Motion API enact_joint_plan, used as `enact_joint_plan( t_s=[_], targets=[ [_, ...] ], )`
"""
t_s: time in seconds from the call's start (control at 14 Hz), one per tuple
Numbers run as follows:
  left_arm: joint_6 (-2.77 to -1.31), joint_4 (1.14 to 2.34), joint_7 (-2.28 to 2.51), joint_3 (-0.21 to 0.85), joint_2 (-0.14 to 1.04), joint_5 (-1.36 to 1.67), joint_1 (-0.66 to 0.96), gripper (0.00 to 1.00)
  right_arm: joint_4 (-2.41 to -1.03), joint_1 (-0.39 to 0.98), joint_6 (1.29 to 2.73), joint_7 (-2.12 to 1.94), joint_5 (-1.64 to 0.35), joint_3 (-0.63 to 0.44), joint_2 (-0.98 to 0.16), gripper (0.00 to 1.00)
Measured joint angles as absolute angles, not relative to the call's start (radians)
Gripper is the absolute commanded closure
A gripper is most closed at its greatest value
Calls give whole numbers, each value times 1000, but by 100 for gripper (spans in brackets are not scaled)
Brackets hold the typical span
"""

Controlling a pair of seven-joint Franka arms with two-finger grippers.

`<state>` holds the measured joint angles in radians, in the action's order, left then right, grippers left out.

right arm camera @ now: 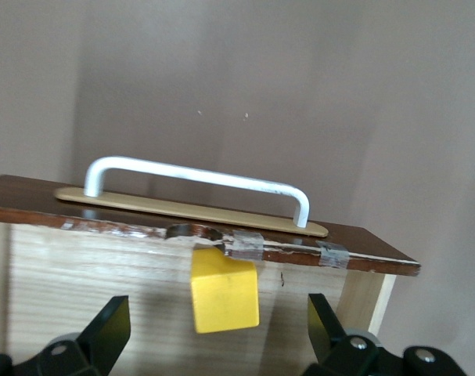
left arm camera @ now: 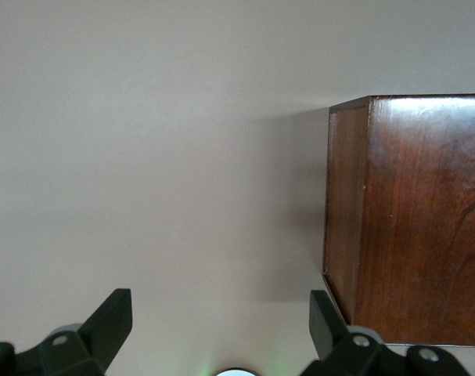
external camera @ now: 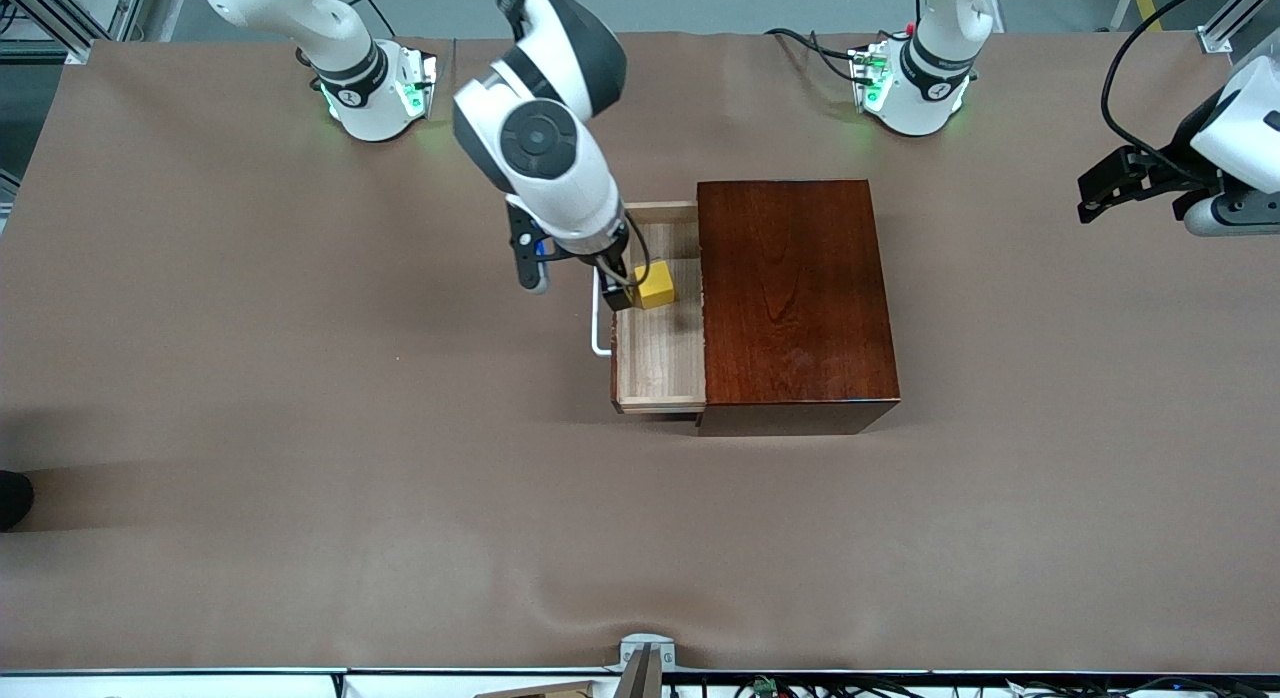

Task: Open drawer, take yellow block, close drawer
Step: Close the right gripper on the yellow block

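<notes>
Brown table covering (external camera: 300, 498) lies nearest the camera, matte and faintly rippled near its edge, with only the wooden box (external camera: 790, 288) standing on it. The drawer (external camera: 660, 368) is pulled out of the box toward the right arm's end of the table, its pale floor exposed, presumably so the contents can be reached from above.

The right gripper (external camera: 625, 293) hangs above the drawer, just within its dark front and the white handle (external camera: 598, 328). Its fingers (right arm camera: 104, 325) are spread wide and grasp nothing. The yellow block (external camera: 657, 285) sits on the drawer floor below the fingertips, centred on the gap between them, so a descent should bring it between the pads before they close.

The left gripper (external camera: 1100, 193) waits over bare table toward the left arm's end, clear of the box, fingers (left arm camera: 112, 317) apart and empty, probably parked to stay out of the way.

Grey flooring and metal framing edge the table.
</notes>
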<state>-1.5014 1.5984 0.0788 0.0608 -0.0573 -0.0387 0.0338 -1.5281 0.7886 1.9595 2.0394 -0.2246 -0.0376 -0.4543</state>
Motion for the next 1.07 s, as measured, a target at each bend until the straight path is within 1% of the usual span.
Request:
enact_joint_plan(
  t_s=[0.21,0.5,0.86,0.93,1.0,1.07],
  targets=[
    [-1502,1599,79,61,-57,-39,34,0,-1528,808,1971,2049,-221,-38,-491,0],
    [-1502,1601,79,61,-56,-39,34,0,-1528,817,2039,2081,-219,-38,-524,0],
    [-1505,1601,79,61,-50,-39,34,0,-1528,843,2049,2093,-197,-39,-554,0],
    [-1506,1601,79,61,-50,-39,34,0,-1528,846,2049,2093,-195,-39,-558,2],
    [-1506,1601,79,61,-50,-39,34,0,-1528,849,2049,2093,-194,-39,-562,15],
    [-1506,1601,79,61,-50,-39,34,0,-1528,854,2049,2093,-192,-39,-566,35]
  ],
)
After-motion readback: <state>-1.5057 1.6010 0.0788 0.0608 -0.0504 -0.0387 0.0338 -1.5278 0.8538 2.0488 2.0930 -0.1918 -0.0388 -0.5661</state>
